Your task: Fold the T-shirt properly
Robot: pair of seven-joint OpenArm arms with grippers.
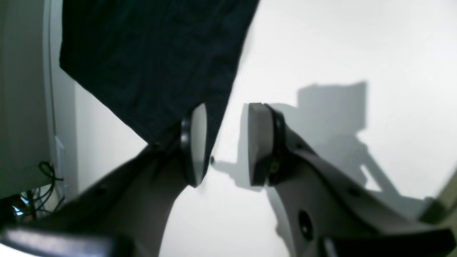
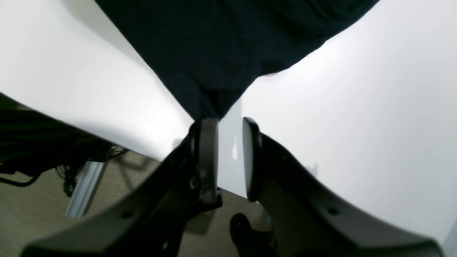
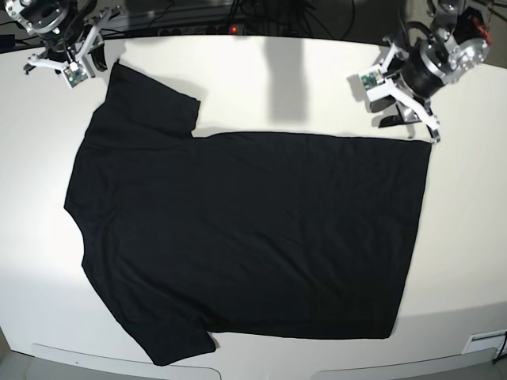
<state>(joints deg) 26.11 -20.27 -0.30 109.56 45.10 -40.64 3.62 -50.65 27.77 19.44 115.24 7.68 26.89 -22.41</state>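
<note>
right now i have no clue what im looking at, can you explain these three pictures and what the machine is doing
It is a robot with two arms, each ending in a two-fingered gripper. The base view looks down on a white table from above. The other two come from cameras on the wrists, looking past each gripper's fingers.

A black T-shirt lies spread on the table, plain side up, sleeves toward one side. The left gripper stands open by one corner of it, the right gripper open near a sleeve. Neither holds anything.
</note>
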